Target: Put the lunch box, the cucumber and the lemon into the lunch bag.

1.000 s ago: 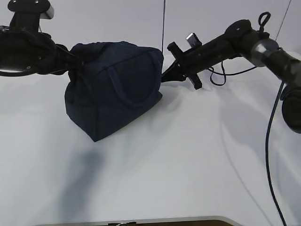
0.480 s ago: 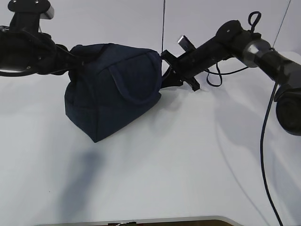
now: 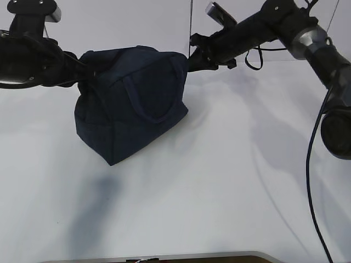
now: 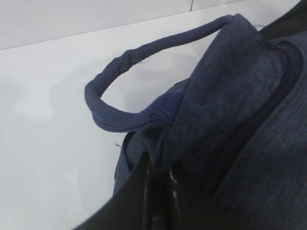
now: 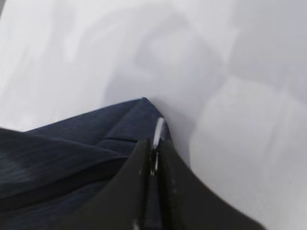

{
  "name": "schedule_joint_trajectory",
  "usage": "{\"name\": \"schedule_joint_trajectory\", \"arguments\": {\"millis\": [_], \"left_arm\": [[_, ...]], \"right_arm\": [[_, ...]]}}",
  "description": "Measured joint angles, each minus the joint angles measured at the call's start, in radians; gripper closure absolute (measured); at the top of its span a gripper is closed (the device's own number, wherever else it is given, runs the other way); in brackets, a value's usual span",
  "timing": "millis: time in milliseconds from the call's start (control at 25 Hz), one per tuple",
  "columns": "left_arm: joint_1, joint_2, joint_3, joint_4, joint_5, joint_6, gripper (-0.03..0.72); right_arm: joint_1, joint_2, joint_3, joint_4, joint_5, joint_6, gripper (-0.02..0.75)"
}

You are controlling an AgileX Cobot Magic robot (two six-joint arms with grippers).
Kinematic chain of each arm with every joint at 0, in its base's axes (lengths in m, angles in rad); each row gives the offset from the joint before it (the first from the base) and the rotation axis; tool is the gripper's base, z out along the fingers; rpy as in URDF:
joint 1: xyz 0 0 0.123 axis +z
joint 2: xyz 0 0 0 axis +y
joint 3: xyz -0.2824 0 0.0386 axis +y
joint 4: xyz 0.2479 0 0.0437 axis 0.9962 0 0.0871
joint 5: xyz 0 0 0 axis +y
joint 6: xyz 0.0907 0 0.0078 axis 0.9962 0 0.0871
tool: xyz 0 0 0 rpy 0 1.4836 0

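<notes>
Since the frame a second before, the right arm had risen at the bag's far top corner, and the front handle still hung down the side. The navy lunch bag sat left of centre on the white surface, tilted on its base, top closed. The left gripper was clenched on a fold of fabric below one looped handle at the bag's left end. The right gripper had its jaws pressed close together around a thin silver metal piece at the bag's corner; whether they truly gripped it could not be told. No lunch box, cucumber or lemon showed in any view.
</notes>
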State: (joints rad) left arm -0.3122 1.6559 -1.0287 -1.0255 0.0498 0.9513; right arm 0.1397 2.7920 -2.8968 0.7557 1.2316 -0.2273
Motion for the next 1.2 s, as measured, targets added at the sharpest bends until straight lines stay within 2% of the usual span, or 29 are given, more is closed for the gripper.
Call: {"name": "schedule_joint_trajectory", "arguments": {"millis": [200, 280, 600, 920, 1200], "left_arm": [[0.000, 0.000, 0.000, 0.031, 0.000, 0.000, 0.701], [0.000, 0.000, 0.000, 0.045, 0.000, 0.000, 0.701], [0.000, 0.000, 0.000, 0.199, 0.024, 0.000, 0.701], [0.000, 0.000, 0.000, 0.289, 0.031, 0.000, 0.701], [0.000, 0.000, 0.000, 0.386, -0.044, 0.000, 0.701]], "right_arm": [[0.000, 0.000, -0.024, 0.045, 0.008, -0.029, 0.412], [0.000, 0.000, -0.024, 0.060, 0.011, -0.041, 0.384], [0.000, -0.094, -0.024, -0.040, 0.017, -0.133, 0.369], [0.002, -0.224, -0.025, -0.235, 0.023, -0.150, 0.364], [0.007, -0.256, -0.026, -0.185, 0.027, -0.117, 0.365]]}}
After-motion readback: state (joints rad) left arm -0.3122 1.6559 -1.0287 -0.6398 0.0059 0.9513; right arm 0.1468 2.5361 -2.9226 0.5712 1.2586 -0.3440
